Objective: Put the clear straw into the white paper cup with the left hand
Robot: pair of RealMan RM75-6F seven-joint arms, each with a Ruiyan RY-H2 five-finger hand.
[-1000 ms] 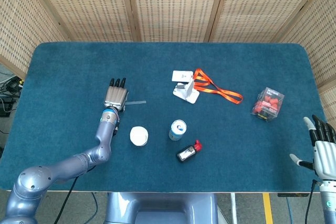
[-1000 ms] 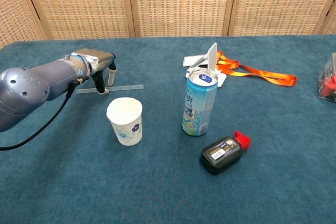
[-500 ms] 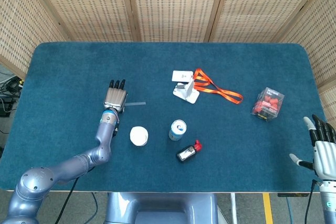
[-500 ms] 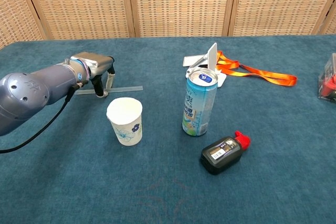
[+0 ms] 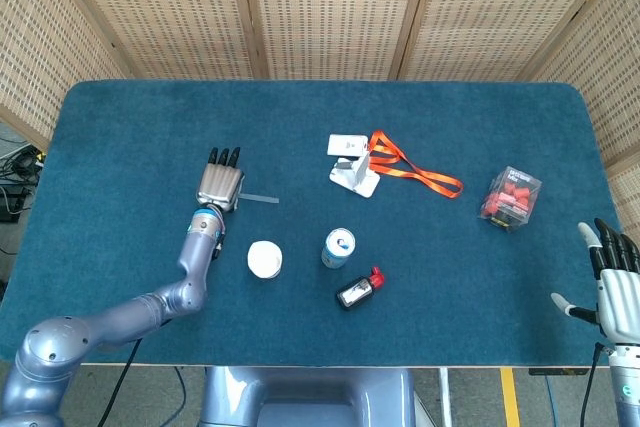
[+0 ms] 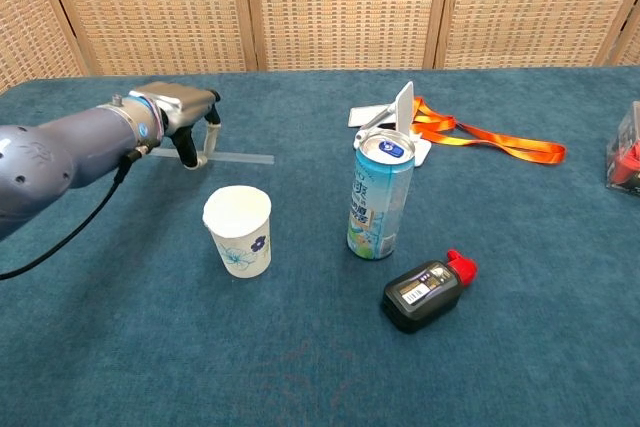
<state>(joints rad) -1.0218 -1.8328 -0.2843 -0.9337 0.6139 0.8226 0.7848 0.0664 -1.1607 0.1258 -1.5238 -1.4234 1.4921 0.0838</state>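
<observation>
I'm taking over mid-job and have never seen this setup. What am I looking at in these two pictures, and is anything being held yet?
One picture looks down from the robot's head, the other looks forward from its chest. The robot has two arms ending in fingered hands. The left hand grips the clear straw, which looks raised off the blue table. The right hand shows only in the head view, at the table's near right corner, fingers spread and holding nothing. The white paper cup stands upright just in front of the straw. Also on the table: a drink can, a small black bottle, a white stand, an orange lanyard and a clear box of red pieces.
</observation>
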